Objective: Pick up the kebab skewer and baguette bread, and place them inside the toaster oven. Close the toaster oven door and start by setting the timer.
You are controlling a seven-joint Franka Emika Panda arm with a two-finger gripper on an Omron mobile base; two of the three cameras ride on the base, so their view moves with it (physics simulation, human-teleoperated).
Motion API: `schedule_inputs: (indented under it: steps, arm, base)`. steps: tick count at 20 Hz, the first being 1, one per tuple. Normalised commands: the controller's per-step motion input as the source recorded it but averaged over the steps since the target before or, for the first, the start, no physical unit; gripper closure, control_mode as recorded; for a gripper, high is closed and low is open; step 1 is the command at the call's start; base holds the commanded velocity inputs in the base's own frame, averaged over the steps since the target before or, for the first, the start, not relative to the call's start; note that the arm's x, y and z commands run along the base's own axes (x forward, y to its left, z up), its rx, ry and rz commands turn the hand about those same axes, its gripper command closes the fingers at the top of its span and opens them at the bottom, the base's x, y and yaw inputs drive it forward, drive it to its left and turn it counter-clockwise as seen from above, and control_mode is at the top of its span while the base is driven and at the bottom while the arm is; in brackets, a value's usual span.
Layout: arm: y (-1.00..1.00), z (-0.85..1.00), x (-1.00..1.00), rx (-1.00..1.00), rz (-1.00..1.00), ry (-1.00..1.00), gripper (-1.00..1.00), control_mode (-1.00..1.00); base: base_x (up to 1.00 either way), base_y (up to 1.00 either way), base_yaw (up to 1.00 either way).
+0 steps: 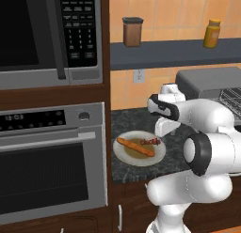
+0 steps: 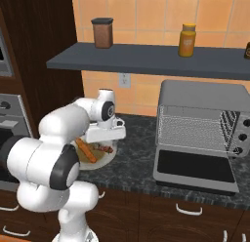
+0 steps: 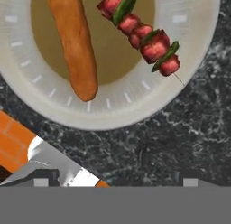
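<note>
- hand view looks straight down on a round cream plate (image 3: 189,56) with a tan centre and a ticked rim, resting on the dark speckled stone counter (image 3: 180,142).
- the slim, smooth orange-brown baguette bread (image 3: 74,42) lies lengthwise on the plate's tan centre, one rounded end reaching the inner rim.
- the kebab skewer (image 3: 142,35), a thin stick strung with glossy red meat chunks and green slivers, lies on the plate beside the bread, apart from it; its bare tip crosses the rim.
- the two-finger gripper (image 3: 115,180) hangs over bare counter just off the plate's edge, its two dark fingertips (image 3: 43,179) set wide apart with nothing between them.
- right base view shows the grey metal toaster oven (image 2: 202,97), a rounded box, standing on the counter well to the side of the plate.
- the toaster oven door (image 2: 195,169), a dark glass panel, lies folded down flat in front of it, leaving the wire rack (image 2: 188,131) exposed.
</note>
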Motion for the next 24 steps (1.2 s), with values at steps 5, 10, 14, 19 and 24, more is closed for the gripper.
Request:
schedule_inputs:
  steps: [5,10,14,19,24]
  arm:
    - [0.40,-0.38,0.29,-0.01,0.00,0.00,-1.00,-1.00]
    - [0.60,-0.24,0.09,-0.01,0.00,0.02,-1.00,-1.00]
    - [0.43,-0.15,0.00,0.00,0.00,0.01,-1.00,-1.00]
    - [0.03,-0.41,0.00,0.00,0.00,-0.07,-1.00,-1.00]
    - [0.16,-0.48,0.00,0.00,0.00,-0.09,-1.00,-1.00]
  base:
    - [0.00,0.00,0.00]
    - [0.00,0.00,0.00]
    - [0.00,0.00,0.00]
    - [0.00,0.00,0.00]
    - [0.00,0.00,0.00]
